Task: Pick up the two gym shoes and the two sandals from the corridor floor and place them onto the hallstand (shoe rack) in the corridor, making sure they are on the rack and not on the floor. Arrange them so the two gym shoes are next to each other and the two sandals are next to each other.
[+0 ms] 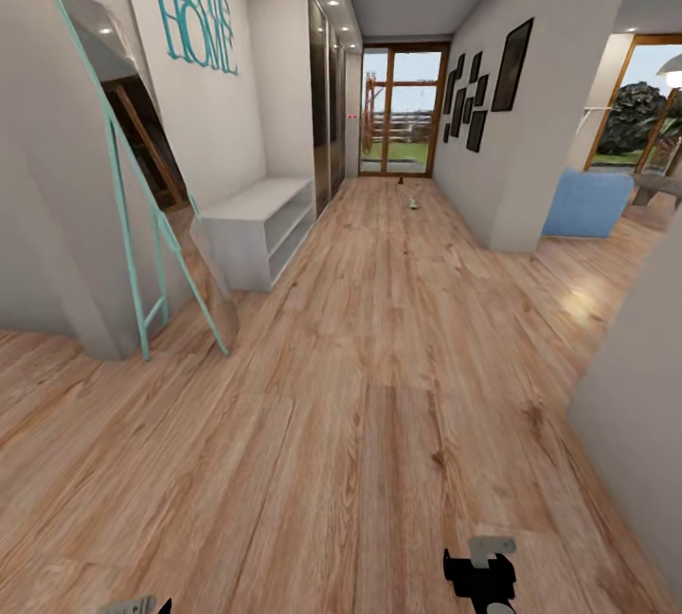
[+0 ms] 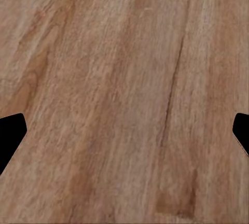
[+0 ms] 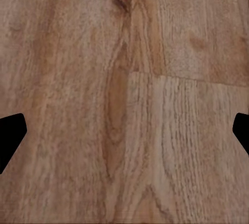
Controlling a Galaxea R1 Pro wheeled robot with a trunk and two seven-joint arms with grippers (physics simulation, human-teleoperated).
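Far down the corridor floor [image 1: 379, 358], near the glass door, lies a tiny pale-green and white thing [image 1: 414, 204], probably one gym shoe. A smaller dark speck [image 1: 401, 182] lies beyond it, too small to name. The sandals are out of view. My right gripper [image 1: 483, 576] hangs low at the picture's lower edge, and my left gripper [image 1: 142, 606] barely pokes in at the lower left. In the wrist views, the left gripper [image 2: 124, 136] and the right gripper [image 3: 124, 136] have their fingers spread wide over bare planks, holding nothing.
The hallstand, a plain white low shelf unit [image 1: 256, 225], stands against the left wall under "Welcome HOME" lettering. A teal-framed leaning mirror [image 1: 142, 188] is nearer on the left. Dark wardrobe doors [image 1: 322, 102] follow. A wall corner [image 1: 511, 169] and a blue seat [image 1: 587, 202] are to the right.
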